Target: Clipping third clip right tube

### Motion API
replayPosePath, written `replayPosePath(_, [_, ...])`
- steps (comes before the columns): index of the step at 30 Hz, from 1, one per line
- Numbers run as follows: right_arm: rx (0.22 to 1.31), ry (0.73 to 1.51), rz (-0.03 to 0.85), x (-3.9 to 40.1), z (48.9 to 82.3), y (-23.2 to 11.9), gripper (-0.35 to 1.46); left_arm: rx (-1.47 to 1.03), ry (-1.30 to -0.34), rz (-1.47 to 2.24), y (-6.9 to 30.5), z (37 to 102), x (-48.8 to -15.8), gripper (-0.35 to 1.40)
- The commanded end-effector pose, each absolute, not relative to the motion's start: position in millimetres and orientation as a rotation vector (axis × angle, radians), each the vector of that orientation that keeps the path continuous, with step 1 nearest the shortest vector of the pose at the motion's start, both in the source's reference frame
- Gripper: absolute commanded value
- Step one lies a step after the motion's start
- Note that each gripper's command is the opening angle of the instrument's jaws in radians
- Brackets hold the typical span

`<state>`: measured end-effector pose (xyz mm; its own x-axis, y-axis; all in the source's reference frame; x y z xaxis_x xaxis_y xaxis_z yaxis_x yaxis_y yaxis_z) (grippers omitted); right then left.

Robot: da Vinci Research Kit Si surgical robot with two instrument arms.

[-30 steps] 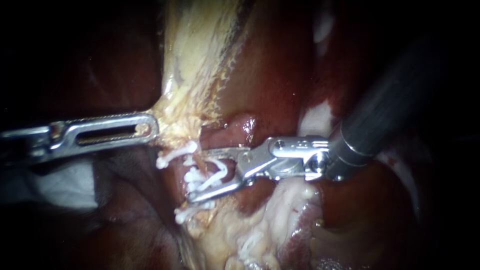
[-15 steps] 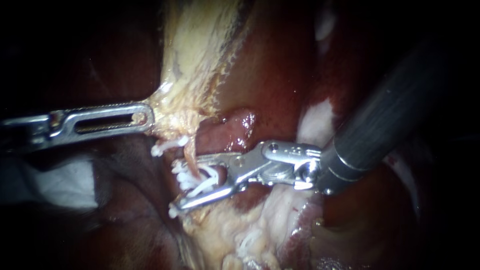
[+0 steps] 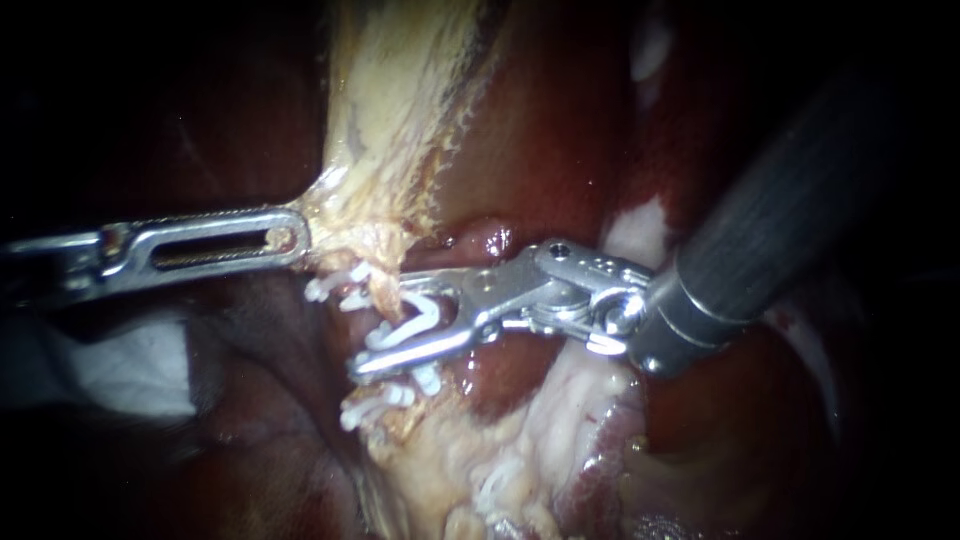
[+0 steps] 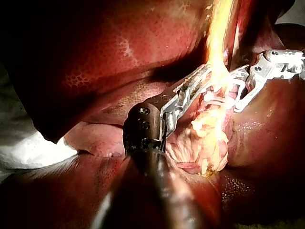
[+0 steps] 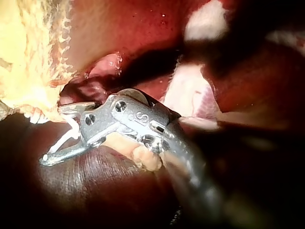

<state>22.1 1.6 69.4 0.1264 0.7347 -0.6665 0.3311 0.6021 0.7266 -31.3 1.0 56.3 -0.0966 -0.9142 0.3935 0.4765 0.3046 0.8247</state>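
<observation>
Against liver (image 3: 540,150), clip (image 3: 415,320) level, mouth leftward

My right instrument (image 3: 385,327) is bright silver with a dark grey shaft; my left instrument (image 3: 298,238) is silver too. The clip (image 3: 415,322) is white, the tissue strand (image 3: 390,100) pale yellow, the liver (image 4: 95,52) dark red, finely netted.

Slotted silver left tool (image 3: 290,238); dark right shaft (image 3: 780,200)

The left instrument (image 3: 295,236) grips the tissue band (image 3: 375,150) at left; just right, the right instrument (image 3: 385,325) holds a clip (image 3: 415,318); the liver (image 3: 540,150) lies behind.
</observation>
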Motion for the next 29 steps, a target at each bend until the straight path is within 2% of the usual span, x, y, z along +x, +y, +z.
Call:
replayPosePath(1, [0.971,1.462,0.386,22.1,69.3,1.6,0.48,0.501,-1.14,-1.251,1.0,56.3,-31.3,-0.35])
replayPosePath(3, [1.007,1.442,0.431,22.0,69.4,1.6,0.4,0.501,-1.14,-1.251,1.0,56.3,-31.3,-0.35])
replayPosePath(5, [1.036,1.426,0.466,21.9,69.5,1.7,0.23,0.501,-1.14,-1.251,1.0,56.3,-31.3,-0.35])
replayPosePath(6, [1.043,1.425,0.477,21.8,69.5,1.7,-0.01,0.501,-1.14,-1.251,1.0,56.3,-31.3,-0.35])
replayPosePath(8, [1.032,1.401,0.501,21.6,69.5,1.7,-0.35,0.501,-1.14,-1.251,1.0,56.3,-31.3,-0.35])
replayPosePath(12, [1.027,1.343,0.505,21.1,69.6,2.0,-0.35,0.501,-1.14,-1.251,1.0,56.3,-31.3,-0.35])
replayPosePath(29, [1.044,1.334,0.523,20.9,69.7,2.0,-0.35,0.5,-1.14,-1.252,1.0,56.3,-31.4,-0.35])
